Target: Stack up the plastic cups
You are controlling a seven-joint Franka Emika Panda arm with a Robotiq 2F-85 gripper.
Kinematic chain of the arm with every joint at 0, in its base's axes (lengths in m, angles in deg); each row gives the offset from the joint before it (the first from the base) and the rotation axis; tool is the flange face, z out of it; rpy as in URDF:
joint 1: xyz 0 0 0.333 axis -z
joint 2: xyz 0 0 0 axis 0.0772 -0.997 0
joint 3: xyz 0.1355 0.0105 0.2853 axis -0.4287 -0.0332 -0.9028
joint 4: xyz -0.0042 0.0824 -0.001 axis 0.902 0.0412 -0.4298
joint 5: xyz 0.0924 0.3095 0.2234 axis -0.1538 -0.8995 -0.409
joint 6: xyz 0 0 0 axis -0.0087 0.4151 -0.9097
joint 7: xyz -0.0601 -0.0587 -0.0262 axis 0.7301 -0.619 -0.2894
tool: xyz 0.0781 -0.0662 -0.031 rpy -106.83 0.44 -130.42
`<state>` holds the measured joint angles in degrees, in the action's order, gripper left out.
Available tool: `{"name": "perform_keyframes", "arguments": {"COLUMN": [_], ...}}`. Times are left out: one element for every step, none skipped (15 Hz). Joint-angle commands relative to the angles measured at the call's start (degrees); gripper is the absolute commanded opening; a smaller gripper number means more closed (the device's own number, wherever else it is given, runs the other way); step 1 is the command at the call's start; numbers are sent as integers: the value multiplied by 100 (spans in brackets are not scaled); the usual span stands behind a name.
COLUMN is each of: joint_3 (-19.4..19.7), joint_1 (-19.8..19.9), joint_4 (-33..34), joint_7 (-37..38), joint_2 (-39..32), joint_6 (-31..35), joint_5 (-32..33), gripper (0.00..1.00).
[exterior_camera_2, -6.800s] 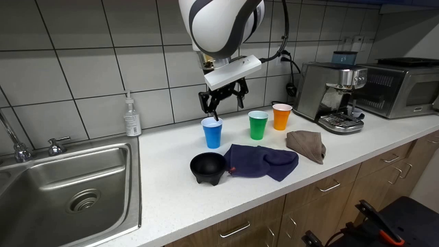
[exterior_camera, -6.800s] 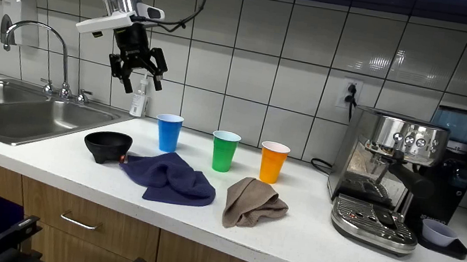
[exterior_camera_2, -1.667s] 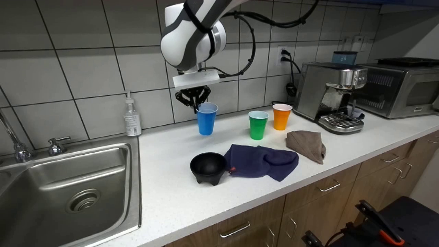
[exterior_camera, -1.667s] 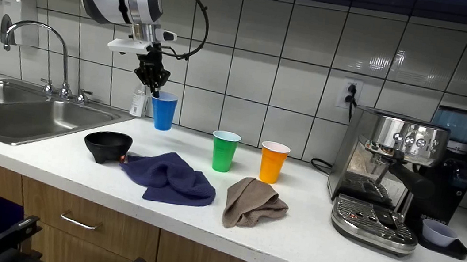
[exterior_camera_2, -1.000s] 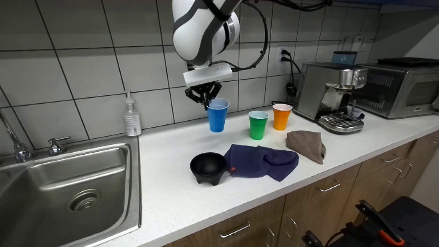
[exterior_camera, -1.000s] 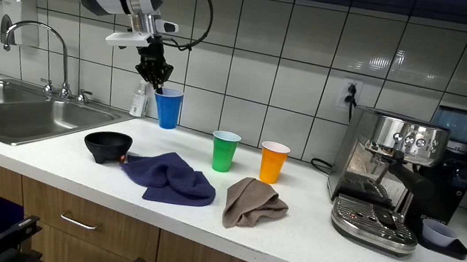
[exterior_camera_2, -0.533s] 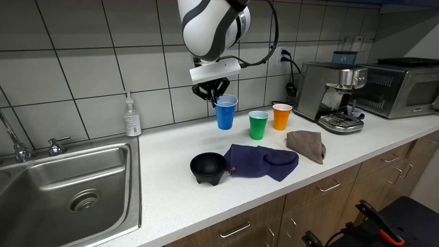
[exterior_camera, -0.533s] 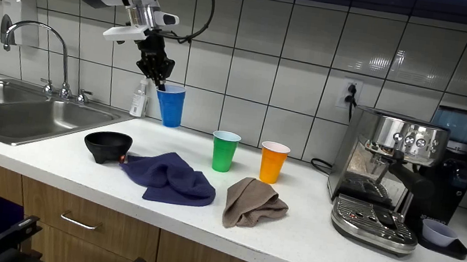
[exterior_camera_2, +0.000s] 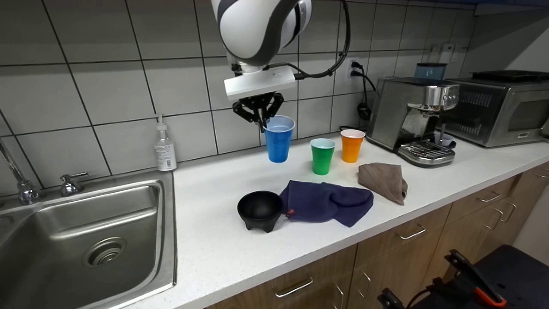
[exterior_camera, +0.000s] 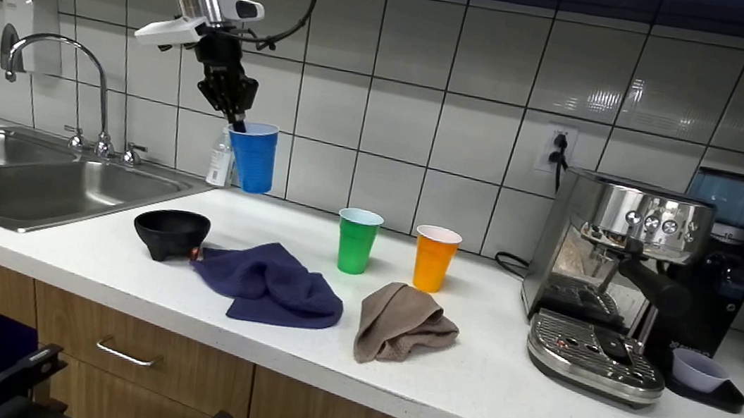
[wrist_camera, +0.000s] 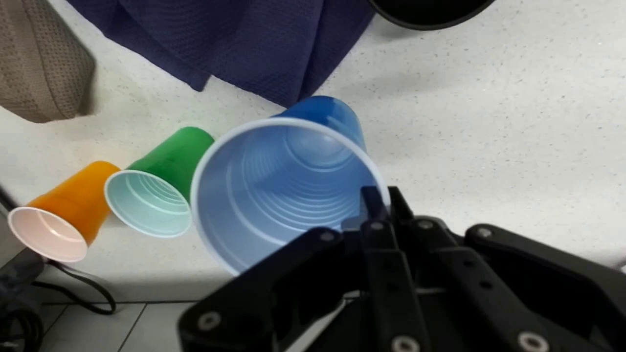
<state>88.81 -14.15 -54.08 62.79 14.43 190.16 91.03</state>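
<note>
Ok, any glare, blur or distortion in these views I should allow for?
In an exterior view, light glares off the tiles and streaks the sink; in an exterior view, a shadow edge slants across the end wall; in the wrist view, the gripper looks dark and slightly soft, and perspective makes the green cup and orange cup seem tipped, though both exterior views show them upright.
</note>
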Motion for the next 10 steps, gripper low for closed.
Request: {"name": "perform_keyframes", "arguments": {"joint_3": [-50,-61,-68,-66,-72,-75,-76,-72,-75,-77], "joint_1": [372,437,488,559,618,652,693,736,769,797], "joint_4": [-627,-720,-783,-840,-909,-945,-978,-1020,-1039,-1053], "joint_7": [123,125,130,134,134,145,164,194,206,231], "joint_2": [483,546,587,626,677,708,742,787,818,838], "joint_6": [175,171,169,173,191,185,179,195,191,195], "joint_5": [172,156,161,164,160,175,191,226,243,272], "gripper": [1,1,1,1,1,1,1,1,1,1]}}
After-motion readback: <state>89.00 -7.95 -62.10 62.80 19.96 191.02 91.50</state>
